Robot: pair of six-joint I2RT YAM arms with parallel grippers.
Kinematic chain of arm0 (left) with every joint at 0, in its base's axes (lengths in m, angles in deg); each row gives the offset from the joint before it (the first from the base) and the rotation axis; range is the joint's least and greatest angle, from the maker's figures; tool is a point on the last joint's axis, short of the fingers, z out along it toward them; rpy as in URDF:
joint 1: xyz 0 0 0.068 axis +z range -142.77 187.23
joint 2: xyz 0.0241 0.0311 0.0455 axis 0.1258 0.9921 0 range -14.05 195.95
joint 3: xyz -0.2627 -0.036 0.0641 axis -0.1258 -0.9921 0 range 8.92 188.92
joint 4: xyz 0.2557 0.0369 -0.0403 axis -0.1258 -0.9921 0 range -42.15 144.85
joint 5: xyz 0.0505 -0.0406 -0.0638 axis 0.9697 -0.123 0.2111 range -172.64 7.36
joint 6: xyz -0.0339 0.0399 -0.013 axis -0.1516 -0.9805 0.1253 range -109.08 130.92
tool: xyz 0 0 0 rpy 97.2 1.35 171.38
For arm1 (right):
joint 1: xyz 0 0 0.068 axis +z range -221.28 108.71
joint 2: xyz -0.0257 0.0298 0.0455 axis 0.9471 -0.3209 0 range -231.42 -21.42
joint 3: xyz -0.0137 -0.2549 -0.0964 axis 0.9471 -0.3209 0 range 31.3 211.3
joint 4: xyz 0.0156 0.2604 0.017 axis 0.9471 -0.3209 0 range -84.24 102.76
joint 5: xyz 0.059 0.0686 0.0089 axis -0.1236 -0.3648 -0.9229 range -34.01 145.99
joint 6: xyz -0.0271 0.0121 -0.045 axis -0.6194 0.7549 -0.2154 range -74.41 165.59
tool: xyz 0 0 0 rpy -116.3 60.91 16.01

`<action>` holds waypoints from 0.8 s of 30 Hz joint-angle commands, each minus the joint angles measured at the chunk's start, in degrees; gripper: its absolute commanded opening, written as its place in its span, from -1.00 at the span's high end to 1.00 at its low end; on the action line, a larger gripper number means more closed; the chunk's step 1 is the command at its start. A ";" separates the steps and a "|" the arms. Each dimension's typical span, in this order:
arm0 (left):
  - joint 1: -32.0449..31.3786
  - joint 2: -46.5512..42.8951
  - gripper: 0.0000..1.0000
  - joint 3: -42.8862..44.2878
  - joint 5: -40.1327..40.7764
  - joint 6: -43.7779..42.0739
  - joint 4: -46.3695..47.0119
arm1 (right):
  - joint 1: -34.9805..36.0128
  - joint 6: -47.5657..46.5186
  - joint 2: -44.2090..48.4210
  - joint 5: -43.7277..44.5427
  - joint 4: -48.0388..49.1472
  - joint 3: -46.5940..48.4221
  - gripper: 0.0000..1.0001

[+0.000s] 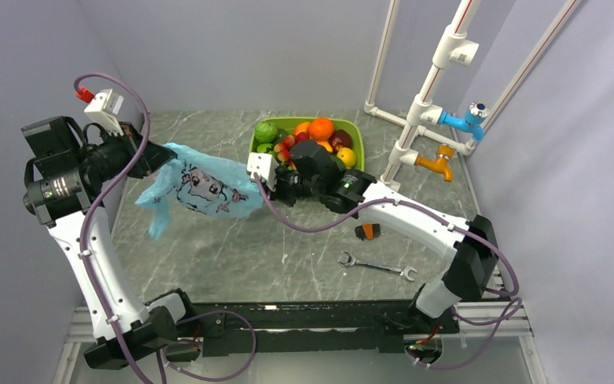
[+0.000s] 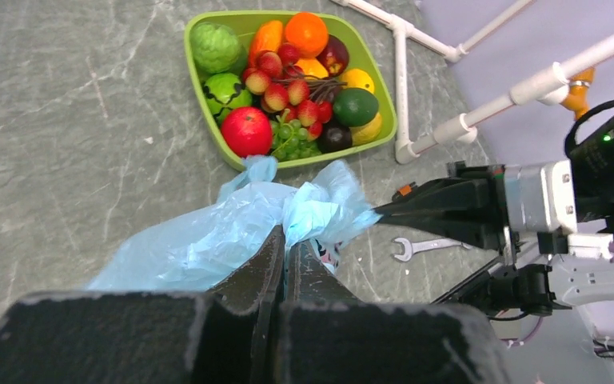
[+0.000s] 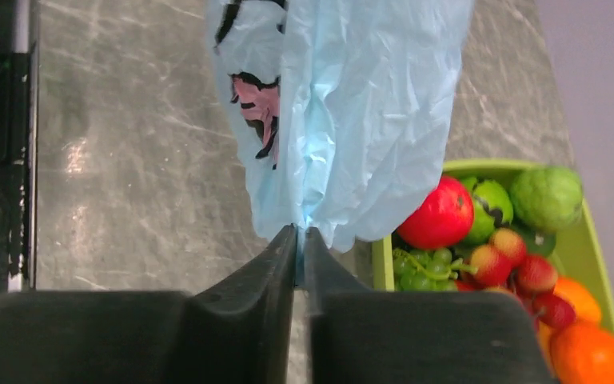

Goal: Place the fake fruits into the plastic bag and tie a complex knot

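The light-blue plastic bag (image 1: 206, 186) with dark and pink prints hangs stretched above the table between my two grippers. My left gripper (image 1: 158, 156) is shut on the bag's left edge; in the left wrist view its jaws (image 2: 286, 240) pinch the plastic (image 2: 232, 232). My right gripper (image 1: 265, 178) is shut on the bag's right edge, seen in the right wrist view (image 3: 299, 234) with the bag (image 3: 344, 112) hanging ahead. The fake fruits (image 1: 312, 138) lie piled in the lime-green tray (image 1: 356, 132), also seen in the left wrist view (image 2: 288, 88) and the right wrist view (image 3: 480, 232). No knot shows.
A silver wrench (image 1: 377, 266) and a small orange-and-black tool (image 1: 367, 231) lie on the grey marble table at the front right. A white pipe frame (image 1: 432, 80) with blue and orange fittings stands at the back right. Grey walls close in the sides.
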 commanded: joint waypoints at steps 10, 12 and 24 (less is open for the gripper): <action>8.66 7.35 1.00 11.56 -2.61 -33.10 -17.12 | -13.43 3.68 3.22 -8.04 -7.44 3.10 1.00; 4.54 7.21 1.00 12.07 -1.83 -35.49 -20.03 | -12.46 6.06 1.74 -10.38 -7.26 6.79 1.00; -10.83 -3.74 1.00 -4.93 1.45 -2.52 6.94 | 0.97 16.16 -11.06 -11.34 3.28 31.36 -0.99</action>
